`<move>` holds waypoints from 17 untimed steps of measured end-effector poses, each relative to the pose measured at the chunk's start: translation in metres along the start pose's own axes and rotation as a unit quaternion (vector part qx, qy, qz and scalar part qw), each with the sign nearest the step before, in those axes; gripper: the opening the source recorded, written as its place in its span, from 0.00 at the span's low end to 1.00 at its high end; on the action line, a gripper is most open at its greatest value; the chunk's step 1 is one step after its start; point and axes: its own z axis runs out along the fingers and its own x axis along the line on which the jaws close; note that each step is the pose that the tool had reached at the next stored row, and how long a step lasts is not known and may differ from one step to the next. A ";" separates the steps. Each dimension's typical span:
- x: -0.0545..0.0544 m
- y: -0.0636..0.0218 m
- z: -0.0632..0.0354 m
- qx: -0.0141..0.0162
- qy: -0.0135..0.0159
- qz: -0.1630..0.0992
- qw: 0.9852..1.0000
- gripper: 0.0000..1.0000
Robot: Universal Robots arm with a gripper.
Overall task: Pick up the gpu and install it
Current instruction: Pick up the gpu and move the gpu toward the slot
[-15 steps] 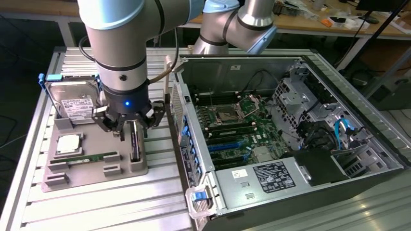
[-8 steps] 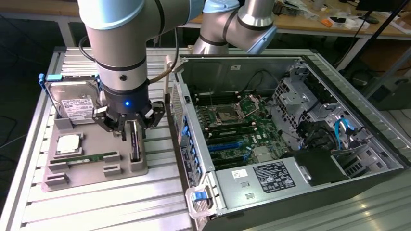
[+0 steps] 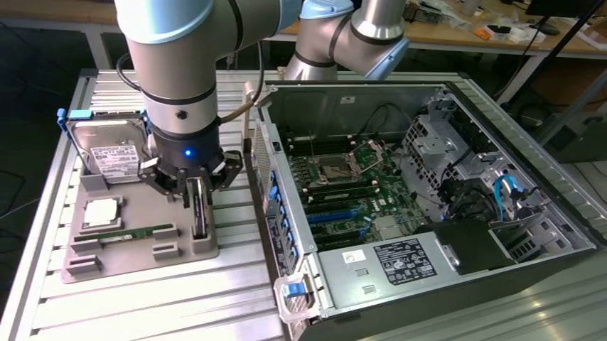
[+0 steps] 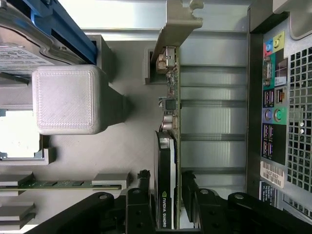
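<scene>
Grey printed tray (image 3: 142,250) on the slatted table, gpu (image 3: 199,222) (image 4: 168,146) standing on edge in its slot, gripper (image 3: 197,202) (image 4: 165,176) right over it, wrist view's the handy one, fingers (image 4: 144,189) narrow either side of the card, slim gaps showing, exterior view adds the open case (image 3: 360,106) just beside.

white "nvidia quadro" lettering on the black edge of the gpu (image 4: 165,165)
</scene>
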 end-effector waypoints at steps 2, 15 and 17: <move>-0.001 -0.0001 0.0005 0.000 0.000 0.000 1.000 0.40; -0.002 -0.0001 0.0005 0.000 0.000 0.000 1.000 0.27; -0.002 -0.0001 0.0005 0.000 0.000 0.000 1.000 0.27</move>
